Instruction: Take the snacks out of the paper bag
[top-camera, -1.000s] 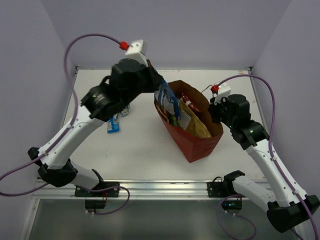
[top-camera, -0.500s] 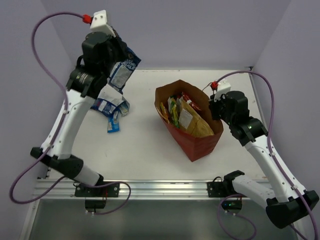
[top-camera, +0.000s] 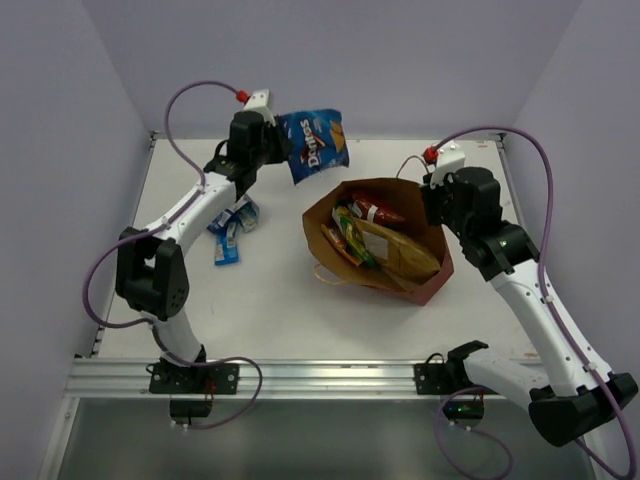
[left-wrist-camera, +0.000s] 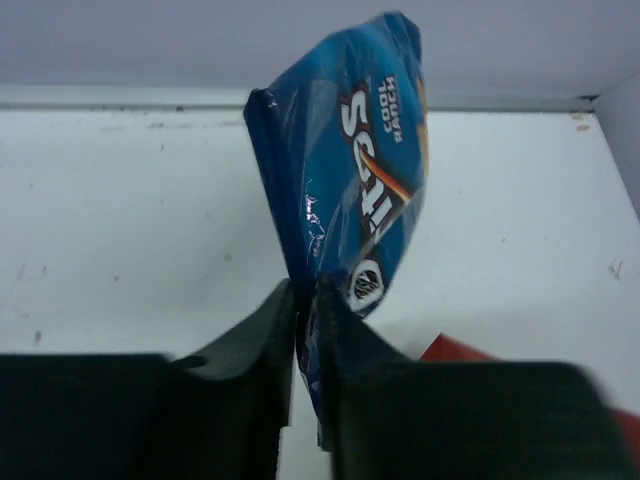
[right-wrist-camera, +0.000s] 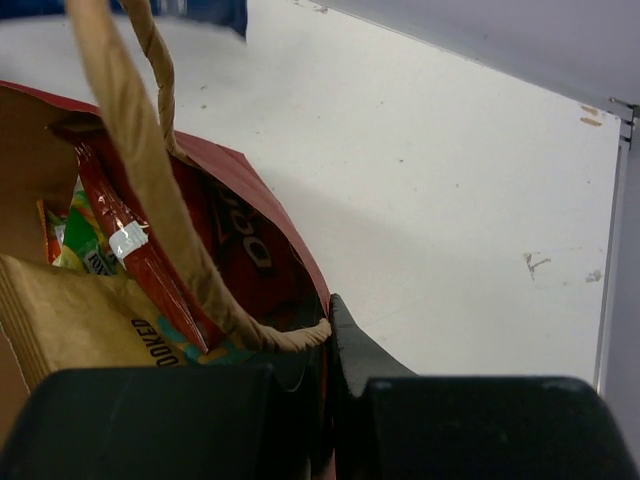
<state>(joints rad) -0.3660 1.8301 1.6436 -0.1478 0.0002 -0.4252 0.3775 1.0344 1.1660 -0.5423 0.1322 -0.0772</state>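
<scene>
My left gripper is shut on a blue chip bag and holds it in the air at the back of the table; in the left wrist view the blue chip bag sticks up from between the fingers, the gripper pinching its lower edge. The brick-red paper bag leans open at centre right, with a red chip bag, a yellow-green packet and a tan bag inside. My right gripper is shut on the paper bag's rim beside a loop handle.
Blue-white packets lie on the table at the left, below my left arm. A loop handle of the bag lies on the table in front of it. The table's metal edge runs along the right.
My left gripper has lifted the blue chip bag out of the paper bag, swung it left and back, now holding it at the rear. The paper bag still stands open.
</scene>
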